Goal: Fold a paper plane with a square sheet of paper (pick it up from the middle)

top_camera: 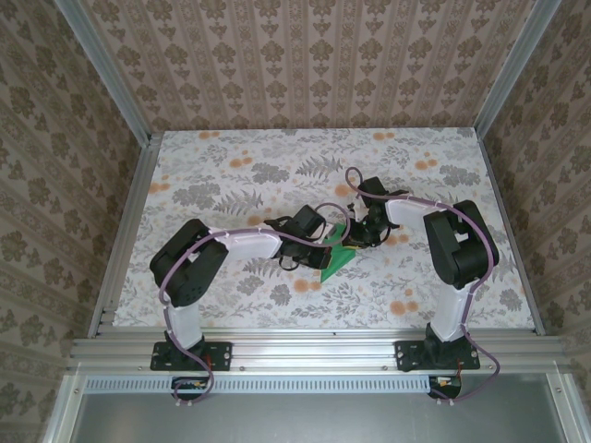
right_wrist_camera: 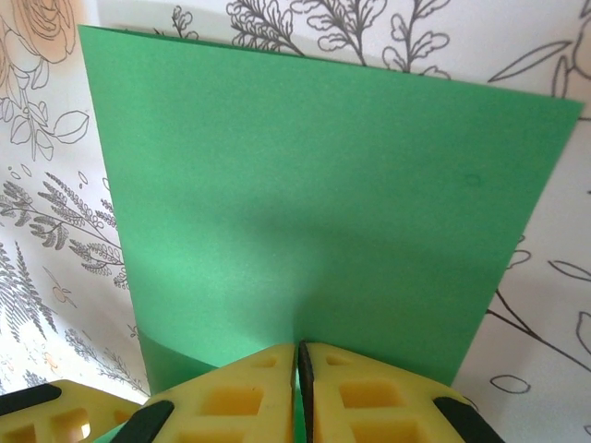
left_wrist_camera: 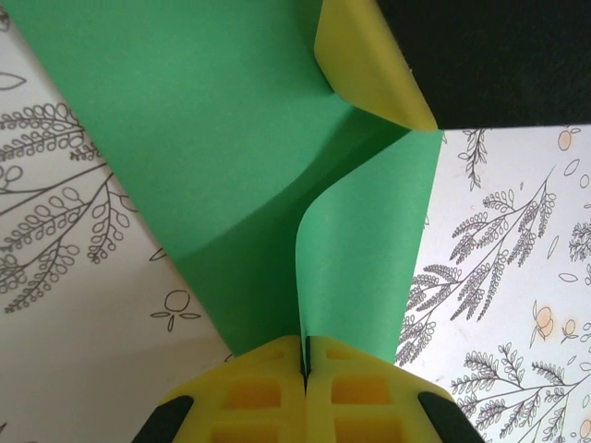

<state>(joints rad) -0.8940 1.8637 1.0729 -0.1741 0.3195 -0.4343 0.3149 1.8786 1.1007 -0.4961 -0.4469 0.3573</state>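
The square sheet of paper (top_camera: 336, 258) is bright green and hangs partly doubled over between my two grippers, just above the floral table. In the left wrist view the sheet (left_wrist_camera: 212, 148) curls up into a fold, and my left gripper (left_wrist_camera: 304, 355) is shut on its edge. My right gripper (right_wrist_camera: 298, 358) is still slightly open around the sheet's near edge (right_wrist_camera: 314, 194), which spreads flat and rectangular ahead of it. From above, the left gripper (top_camera: 323, 242) and right gripper (top_camera: 358, 236) sit close together over the paper. The paper plane is not finished.
The floral tabletop (top_camera: 277, 175) stretches behind and to both sides of the arms. Metal rails (top_camera: 125, 231) and patterned walls bound it. A yellow finger of the right gripper (left_wrist_camera: 369, 65) shows at the top of the left wrist view.
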